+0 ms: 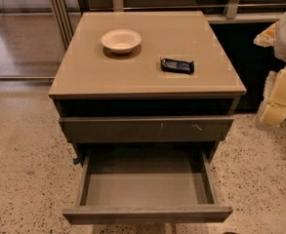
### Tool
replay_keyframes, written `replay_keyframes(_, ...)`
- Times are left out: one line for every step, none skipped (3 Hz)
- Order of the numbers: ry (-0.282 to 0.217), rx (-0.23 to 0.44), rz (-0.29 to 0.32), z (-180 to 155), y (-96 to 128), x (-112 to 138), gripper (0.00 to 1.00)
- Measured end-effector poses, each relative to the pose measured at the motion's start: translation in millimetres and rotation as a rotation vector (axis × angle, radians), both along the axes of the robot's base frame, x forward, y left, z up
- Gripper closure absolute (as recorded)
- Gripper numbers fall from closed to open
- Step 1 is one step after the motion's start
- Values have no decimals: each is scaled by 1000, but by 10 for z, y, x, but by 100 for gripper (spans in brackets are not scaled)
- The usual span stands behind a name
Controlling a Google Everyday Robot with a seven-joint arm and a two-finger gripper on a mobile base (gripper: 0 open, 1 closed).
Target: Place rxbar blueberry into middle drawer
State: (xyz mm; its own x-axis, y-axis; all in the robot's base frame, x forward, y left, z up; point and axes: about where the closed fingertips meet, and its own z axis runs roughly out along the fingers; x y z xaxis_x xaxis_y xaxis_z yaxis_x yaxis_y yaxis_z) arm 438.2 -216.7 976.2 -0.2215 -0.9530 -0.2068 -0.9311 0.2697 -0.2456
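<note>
The rxbar blueberry (177, 66), a small flat black-wrapped bar, lies on the tan cabinet top (147, 79), right of centre. The middle drawer (146, 186) is pulled out towards me, with a plain front panel and a bare grey floor. My gripper (273, 106) is at the right edge of the view, beside the cabinet's right side, well away from the bar and above the floor. It holds nothing that I can see.
A cream round bowl (121, 40) stands on the cabinet top, left of the bar. The drawer front above (147, 129), with pale scratch marks, is closed. Speckled floor (20, 169) surrounds the cabinet. A railing and a dark panel stand behind.
</note>
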Motion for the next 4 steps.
replay_keyframes(-2,1,0,3,1,4,0)
replay_keyframes(-33,53,2,0,14,309,0)
replay_keyframes(-84,138,-14,-24,16,918,0)
replay_keyframes(-148,260,-42,-56,36,1669,0)
